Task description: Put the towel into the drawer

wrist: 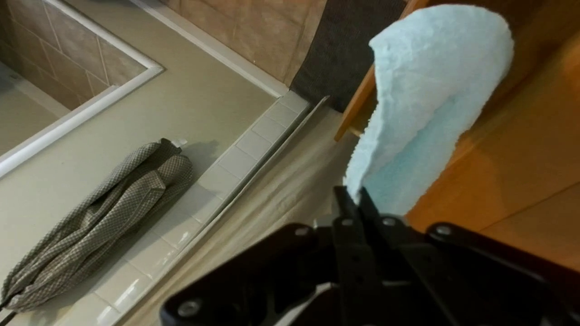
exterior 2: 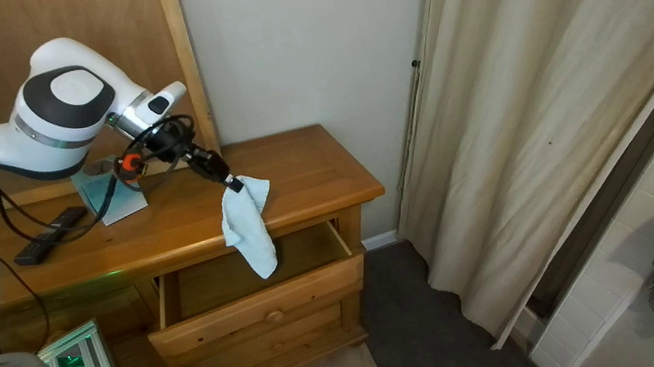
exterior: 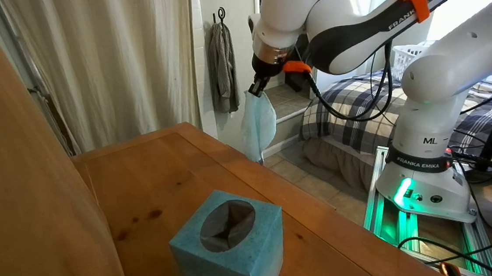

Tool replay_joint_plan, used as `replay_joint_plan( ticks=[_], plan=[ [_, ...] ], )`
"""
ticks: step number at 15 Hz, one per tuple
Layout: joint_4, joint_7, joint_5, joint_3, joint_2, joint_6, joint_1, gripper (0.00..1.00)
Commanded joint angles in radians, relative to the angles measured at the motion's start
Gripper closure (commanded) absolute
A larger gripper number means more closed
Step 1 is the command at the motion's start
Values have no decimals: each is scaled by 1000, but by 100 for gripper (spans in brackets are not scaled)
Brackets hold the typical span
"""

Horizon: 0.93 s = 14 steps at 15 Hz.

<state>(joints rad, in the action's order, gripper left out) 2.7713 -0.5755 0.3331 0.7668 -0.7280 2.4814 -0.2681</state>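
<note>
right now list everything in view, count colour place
towel: 1, pale blue, in the jaws
open drawer: 1, brown, in the dresser
dresser: 1, brown, under the box
box: 1, teal, on the dresser
remote: 1, black, on the dresser
board: 1, brown, behind the box
curtain: 1, beige, beside the dresser
mat: 1, dark grey, beside the dresser
cloth: 1 bundle, grey, on a hook
bed: 1, blue plaid, near the arm
basket: 1, white, on or behind the bed
cables: several, black, along the arm
stand: 1, silver, under the arm
arm: 1, mostly white, on the stand
jaws: 1 pair, black, shut on the towel
</note>
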Motion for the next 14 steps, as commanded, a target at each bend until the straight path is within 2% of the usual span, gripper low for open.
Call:
replay_joint_plan(
  ticks=[1, 4, 7, 10, 14],
  plan=[
    [-2, -16, 30, -29, 130, 26, -29, 99],
    [-2, -11, 34, -73, 234, 50, -26, 99],
    [-2, 12, 24, -142, 365, 95, 5, 99],
    [-1, 44, 18, -232, 486, 135, 47, 99],
    [0, 90, -23, -392, 630, 229, 136, 99]
  ],
)
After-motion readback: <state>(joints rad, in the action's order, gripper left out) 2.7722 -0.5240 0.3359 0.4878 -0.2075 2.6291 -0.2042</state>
